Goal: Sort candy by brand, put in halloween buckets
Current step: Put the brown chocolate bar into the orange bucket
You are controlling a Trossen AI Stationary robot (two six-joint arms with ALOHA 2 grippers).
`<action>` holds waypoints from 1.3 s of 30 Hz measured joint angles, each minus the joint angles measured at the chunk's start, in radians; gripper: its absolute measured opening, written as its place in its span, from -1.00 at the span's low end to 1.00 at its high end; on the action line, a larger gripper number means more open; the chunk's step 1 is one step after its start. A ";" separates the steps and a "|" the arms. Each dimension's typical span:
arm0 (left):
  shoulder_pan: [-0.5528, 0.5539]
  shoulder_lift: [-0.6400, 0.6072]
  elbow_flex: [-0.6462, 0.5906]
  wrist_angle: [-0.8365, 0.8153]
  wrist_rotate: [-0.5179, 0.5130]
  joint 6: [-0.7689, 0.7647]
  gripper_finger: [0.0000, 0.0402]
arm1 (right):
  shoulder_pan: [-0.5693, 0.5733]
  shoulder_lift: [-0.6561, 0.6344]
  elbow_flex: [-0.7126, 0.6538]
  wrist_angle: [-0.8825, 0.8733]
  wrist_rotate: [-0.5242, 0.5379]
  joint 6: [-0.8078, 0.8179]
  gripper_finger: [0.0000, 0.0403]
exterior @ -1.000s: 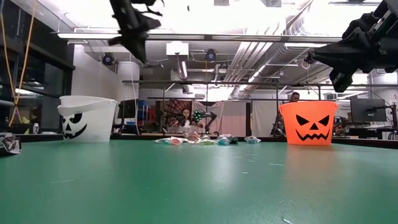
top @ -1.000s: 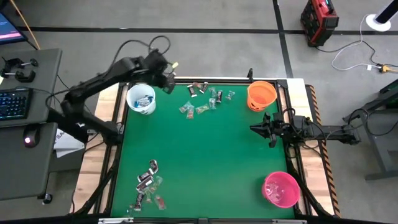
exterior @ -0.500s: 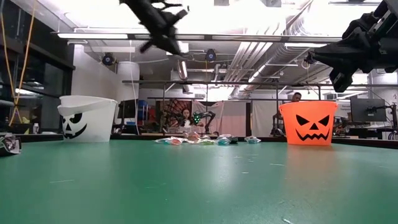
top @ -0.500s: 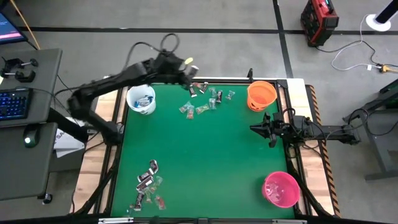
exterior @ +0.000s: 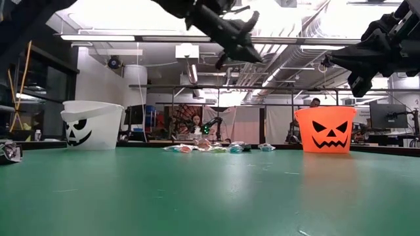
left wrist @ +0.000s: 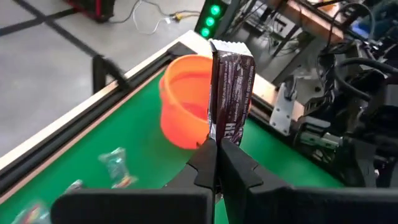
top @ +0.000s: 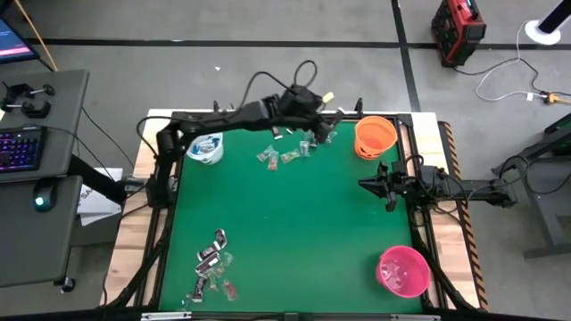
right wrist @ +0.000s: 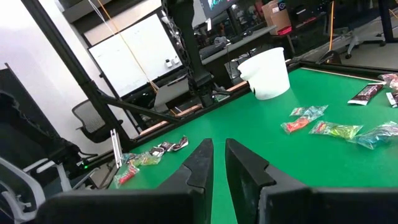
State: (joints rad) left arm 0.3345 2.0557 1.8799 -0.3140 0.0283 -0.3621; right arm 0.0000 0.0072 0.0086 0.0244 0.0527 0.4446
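My left gripper (top: 323,105) hangs above the table's far edge, just left of the orange bucket (top: 375,135), and is shut on a dark brown candy bar (left wrist: 230,93). The white bucket (top: 203,147) stands at the far left and the pink bucket (top: 401,270) at the near right. Loose candy (top: 294,143) lies on the green mat near the far edge, and more candy (top: 212,267) lies near the left front corner. My right gripper (top: 366,185) waits at the right edge, raised and level, its fingers (right wrist: 205,155) almost together with nothing between them. My left gripper pinches the candy bar's lower end (left wrist: 217,134) between its two fingertips. The bar stands out beyond the fingers, roughly in line with them, with its crimped free end (left wrist: 227,46) farthest out. It is lifted clear of the table, in front of the orange bucket (left wrist: 186,99).
A raised black frame (top: 419,232) borders the green mat. The middle of the mat (top: 294,214) is bare. Beyond the far edge, the low view shows a room with desks and a person (exterior: 311,103).
My left gripper has swung from above the white bucket toward the table's right along the far edge, to beside the orange bucket. It has kept its height and tipped from steeply downward toward level. It stays shut on the candy bar, which travels with it.
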 joint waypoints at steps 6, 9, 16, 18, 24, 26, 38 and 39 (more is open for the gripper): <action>-0.029 0.045 0.000 0.086 -0.092 0.012 -1.00 | 0.000 0.000 0.000 0.000 0.000 0.000 -0.83; -0.036 0.061 0.001 0.166 -0.104 0.045 -1.00 | 0.000 0.000 0.000 0.000 0.000 0.000 -0.83; -0.034 0.143 0.001 0.410 -0.021 0.049 -1.00 | 0.000 -0.001 0.000 0.000 0.000 0.000 -0.83; -0.033 0.174 0.001 0.431 -0.009 0.040 -1.00 | 0.000 -0.001 0.000 0.000 0.000 0.000 -0.83; -0.030 0.282 0.000 0.637 0.031 0.017 -1.00 | 0.000 -0.001 0.000 0.000 0.000 0.000 -0.83; -0.027 0.315 0.000 0.752 0.060 -0.014 -1.00 | 0.000 -0.001 0.000 0.000 0.000 0.000 -0.83; -0.025 0.443 0.166 0.632 0.030 -0.024 -1.00 | 0.000 -0.001 0.000 0.000 0.000 0.000 -0.83; -0.024 0.452 0.193 0.621 0.030 -0.018 -1.00 | 0.000 -0.001 0.000 0.000 0.000 0.000 -0.83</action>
State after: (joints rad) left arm 0.3100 2.5072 2.0731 0.3075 0.0581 -0.3801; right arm 0.0000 0.0067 0.0086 0.0242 0.0526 0.4446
